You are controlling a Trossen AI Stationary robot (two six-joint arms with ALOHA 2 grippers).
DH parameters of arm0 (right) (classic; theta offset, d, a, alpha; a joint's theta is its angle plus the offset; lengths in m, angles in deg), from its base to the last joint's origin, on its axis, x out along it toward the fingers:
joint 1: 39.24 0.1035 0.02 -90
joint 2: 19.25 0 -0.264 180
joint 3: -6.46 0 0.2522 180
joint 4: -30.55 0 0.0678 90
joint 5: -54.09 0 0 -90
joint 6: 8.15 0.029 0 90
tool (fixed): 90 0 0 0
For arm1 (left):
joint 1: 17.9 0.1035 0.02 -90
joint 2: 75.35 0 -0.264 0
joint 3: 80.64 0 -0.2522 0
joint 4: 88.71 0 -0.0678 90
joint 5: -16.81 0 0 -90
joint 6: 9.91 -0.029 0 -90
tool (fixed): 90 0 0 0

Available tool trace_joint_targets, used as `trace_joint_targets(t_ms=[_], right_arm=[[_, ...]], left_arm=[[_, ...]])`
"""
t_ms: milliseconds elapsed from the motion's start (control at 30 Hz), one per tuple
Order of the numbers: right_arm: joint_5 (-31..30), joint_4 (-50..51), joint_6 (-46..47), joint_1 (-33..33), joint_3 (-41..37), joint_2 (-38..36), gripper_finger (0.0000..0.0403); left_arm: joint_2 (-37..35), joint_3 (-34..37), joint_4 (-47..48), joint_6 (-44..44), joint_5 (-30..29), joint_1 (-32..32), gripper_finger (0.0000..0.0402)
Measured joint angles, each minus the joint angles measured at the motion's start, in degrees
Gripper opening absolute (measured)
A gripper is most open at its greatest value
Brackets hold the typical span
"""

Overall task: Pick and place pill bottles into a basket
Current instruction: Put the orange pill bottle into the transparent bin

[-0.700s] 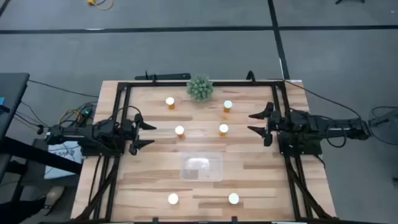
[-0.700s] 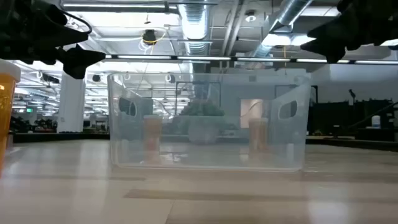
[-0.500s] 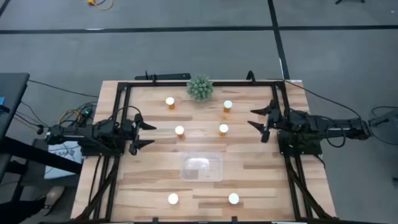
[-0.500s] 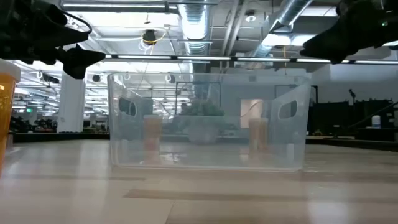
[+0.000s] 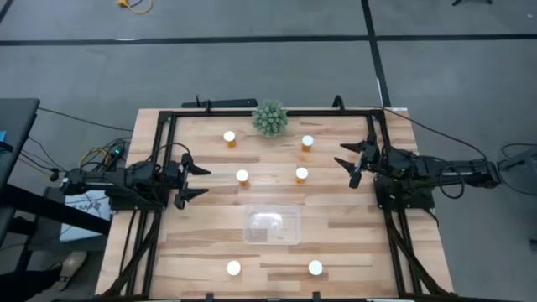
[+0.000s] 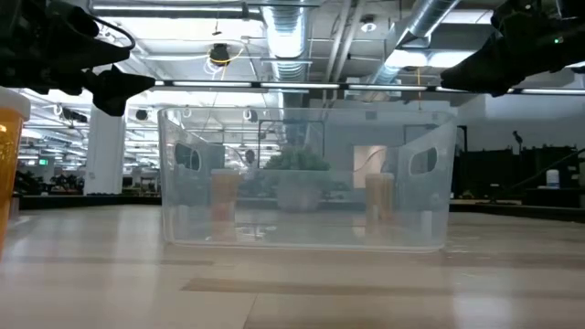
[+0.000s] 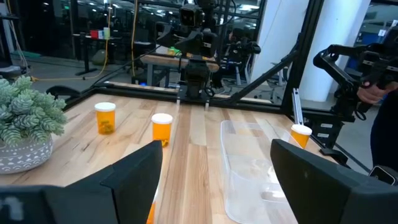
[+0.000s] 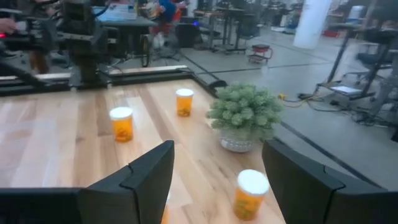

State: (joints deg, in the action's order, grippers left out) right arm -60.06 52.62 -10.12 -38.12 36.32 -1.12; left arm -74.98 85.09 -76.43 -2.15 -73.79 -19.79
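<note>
Six orange pill bottles with white caps stand upright on the wooden table: two at the far side (image 5: pixel 229 137) (image 5: pixel 307 143), two in the middle (image 5: pixel 242 177) (image 5: pixel 301 174), two near the front edge (image 5: pixel 233 268) (image 5: pixel 315 268). The clear basket (image 5: pixel 272 225) stands on its base between the middle and front pairs; no bottle shows in it. My left gripper (image 5: pixel 201 182) is open and empty at the table's left, level with the middle-left bottle. My right gripper (image 5: pixel 346 164) is open and empty at the table's right, angled toward the far-right bottle (image 8: pixel 250 193).
A spiky green plant in a pot (image 5: pixel 269 118) stands at the far edge between the far bottles. A black metal frame (image 5: pixel 164 126) runs around the table. In the low view the basket (image 6: pixel 306 178) fills the middle, with a bottle (image 6: pixel 9 146) at the left edge.
My right gripper has moved a little toward the table's far edge and turned toward the far side. Its fingers stay open. My left gripper, the bottles and the basket have not moved.
</note>
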Motion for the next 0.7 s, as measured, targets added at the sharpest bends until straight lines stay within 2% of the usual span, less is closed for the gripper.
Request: trace_joint_targets(t_ms=[133,333,433,567,700], right_arm=[[7.37,0.29,2.83,0.0,0.0,-0.16,0.024],[26.81,-0.8,14.8,0.03,0.0,-0.2,0.024],[34.38,-1.13,19.6,0.03,0.0,-0.2,0.024],[40.53,-1.13,22.78,0.03,0.0,-0.2,0.024],[42.29,-0.72,21.76,0.25,0.98,-0.03,0.024]], left_arm=[[0.0,-0.01,0.0,0.08,0.0,0.0,0.029],[0.0,0.0,-0.01,0.13,0.0,0.0,0.029],[0.01,0.0,-0.01,-0.01,0.0,0.0,0.029],[-0.01,0.0,-0.01,0.11,-0.02,-0.02,0.029],[0.0,0.0,-0.01,0.13,0.0,0.0,0.029]])
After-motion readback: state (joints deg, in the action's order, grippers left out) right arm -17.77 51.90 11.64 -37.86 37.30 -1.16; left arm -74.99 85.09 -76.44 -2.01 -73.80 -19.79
